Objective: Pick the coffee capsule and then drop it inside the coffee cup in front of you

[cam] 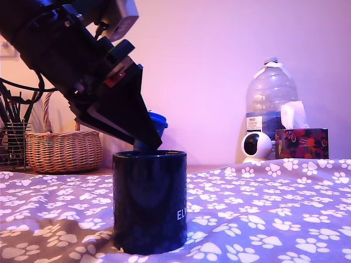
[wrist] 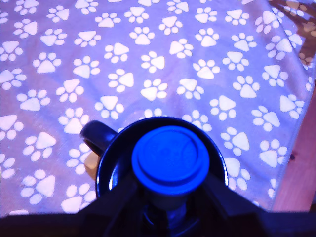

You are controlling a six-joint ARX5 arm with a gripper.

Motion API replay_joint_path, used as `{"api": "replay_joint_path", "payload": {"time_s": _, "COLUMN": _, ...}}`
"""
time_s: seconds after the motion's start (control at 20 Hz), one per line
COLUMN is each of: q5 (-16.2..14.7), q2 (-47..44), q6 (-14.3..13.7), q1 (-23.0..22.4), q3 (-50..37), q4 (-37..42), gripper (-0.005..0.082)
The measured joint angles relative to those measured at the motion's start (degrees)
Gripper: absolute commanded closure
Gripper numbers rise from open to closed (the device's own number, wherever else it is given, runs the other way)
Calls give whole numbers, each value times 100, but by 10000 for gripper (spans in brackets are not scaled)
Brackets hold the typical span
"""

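Gripper fingers clamp the coffee capsule above the coffee cup; an off-centre release could bounce it off the rim

Your gripper hides the coffee capsule's lower body and the coffee cup's near rim.

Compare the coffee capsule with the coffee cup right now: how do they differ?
The coffee capsule is bright blue; the coffee cup is dark navy, nearly black. The capsule is far smaller, narrower than the cup's mouth. The capsule is held in the gripper above the rim; the cup stands on the paw-print cloth. Both are round.
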State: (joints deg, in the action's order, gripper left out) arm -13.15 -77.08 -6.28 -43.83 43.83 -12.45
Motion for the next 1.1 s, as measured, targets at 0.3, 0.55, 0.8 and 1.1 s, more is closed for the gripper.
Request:
{"api": "replay_joint_path", "payload": {"time_s": 0.3, "q5": 13, "q2": 0, "q6": 0, "q1": 0, "q3": 0, "q4": 28, "gripper": 614}}
{"api": "replay_joint_path", "payload": {"time_s": 0.55, "q5": 13, "q2": 0, "q6": 0, "q1": 0, "q3": 0, "q4": 85, "gripper": 597}}
{"api": "replay_joint_path", "payload": {"time_s": 0.8, "q5": -42, "q2": 0, "q6": 0, "q1": 0, "q3": 0, "q4": 133, "gripper": 123}}
{"api": "replay_joint_path", "payload": {"time_s": 1.1, "q5": -42, "q2": 0, "q6": 0, "q1": 0, "q3": 0, "q4": 131, "gripper": 130}}
